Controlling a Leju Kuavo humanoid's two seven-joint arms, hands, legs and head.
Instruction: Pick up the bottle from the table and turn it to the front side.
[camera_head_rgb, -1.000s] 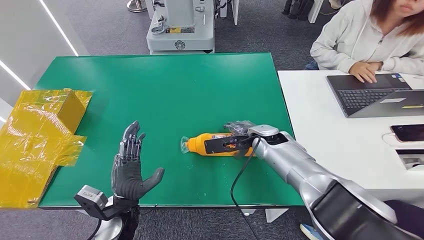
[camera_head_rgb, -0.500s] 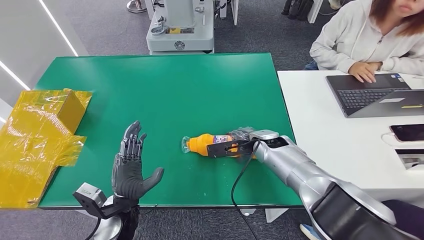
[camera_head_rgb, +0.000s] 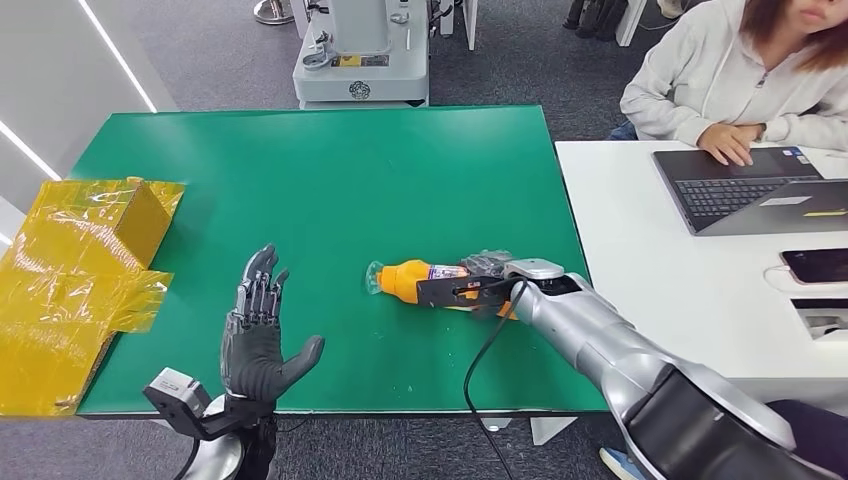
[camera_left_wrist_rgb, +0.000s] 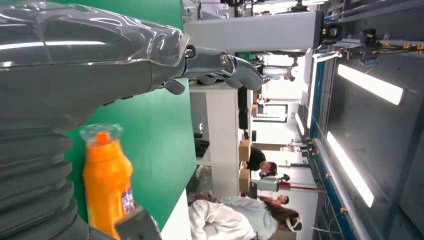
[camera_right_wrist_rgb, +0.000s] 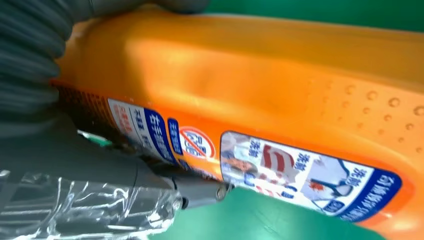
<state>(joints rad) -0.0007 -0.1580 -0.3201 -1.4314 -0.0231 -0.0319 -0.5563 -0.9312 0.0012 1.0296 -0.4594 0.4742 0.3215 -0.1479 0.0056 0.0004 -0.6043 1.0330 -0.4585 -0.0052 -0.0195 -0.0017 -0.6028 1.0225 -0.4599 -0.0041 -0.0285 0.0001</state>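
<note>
Bottle (camera_head_rgb: 420, 280) has slid slightly right since the earlier frame. Your right hand (camera_head_rgb: 480, 285) clasps its label midsection; left hand (camera_head_rgb: 256, 335) spread, idle. Smooth rigid plastic, likely slippery: grip the waist firmly.

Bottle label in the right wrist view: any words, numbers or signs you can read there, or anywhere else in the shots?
Bottle label: blue and white print with small pictures, blurred, not readable.
Same label: a red prohibition circle, its inner symbol unclear.
Grey machine beyond the table: a yellow sticker and a round emblem, too small to read.
Laptop: stickers too small to read.
No text can be quoted.
</note>
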